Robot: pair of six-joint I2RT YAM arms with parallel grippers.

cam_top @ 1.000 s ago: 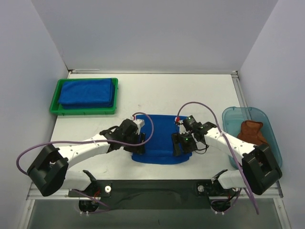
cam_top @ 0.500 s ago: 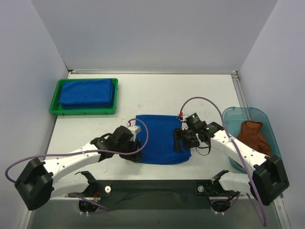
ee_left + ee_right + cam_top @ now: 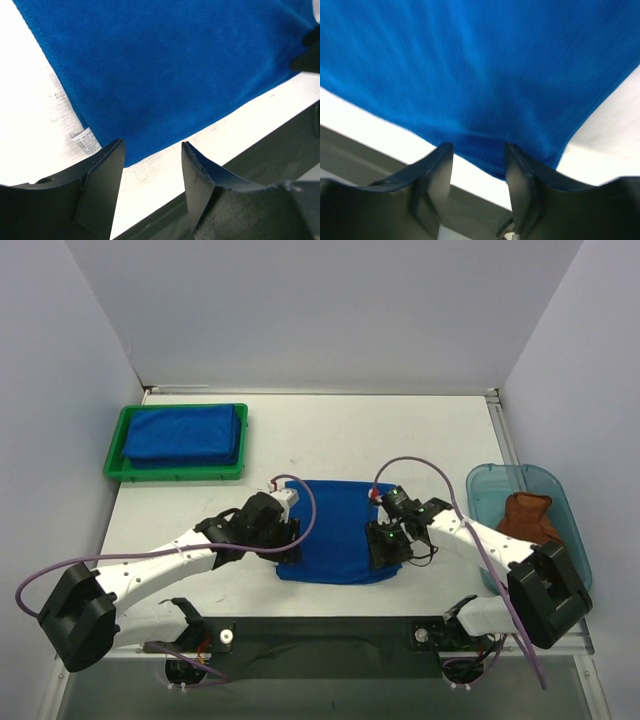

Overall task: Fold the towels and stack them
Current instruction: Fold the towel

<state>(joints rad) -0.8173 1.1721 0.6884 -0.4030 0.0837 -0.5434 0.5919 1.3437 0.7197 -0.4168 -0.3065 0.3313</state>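
Observation:
One blue towel [image 3: 338, 530] lies flat on the table in front of the arms. My left gripper [image 3: 291, 543] is open at its near left corner. In the left wrist view the towel [image 3: 165, 65] has its near edge just beyond the left gripper [image 3: 151, 149], and a white label [image 3: 86, 141] sits by the left finger. My right gripper [image 3: 386, 548] is at the near right corner, closing. There the hem of the towel [image 3: 485, 75] bulges between the fingers of the right gripper [image 3: 478, 150]. Folded blue towels [image 3: 185, 434] lie stacked at the back left. A rust-brown towel [image 3: 525, 517] lies crumpled at the right.
The green tray [image 3: 112, 468] holds the folded stack at the back left. The teal bin [image 3: 490, 480] with the brown towel stands at the right edge. The table's dark front rail [image 3: 240, 160] runs just to the near side of both grippers. Purple cables loop over both arms.
Both grippers pulled back slightly, then came in again to the towel's near corners. The right jaws have narrowed around the hem. The towel's near left corner has shifted a little left.

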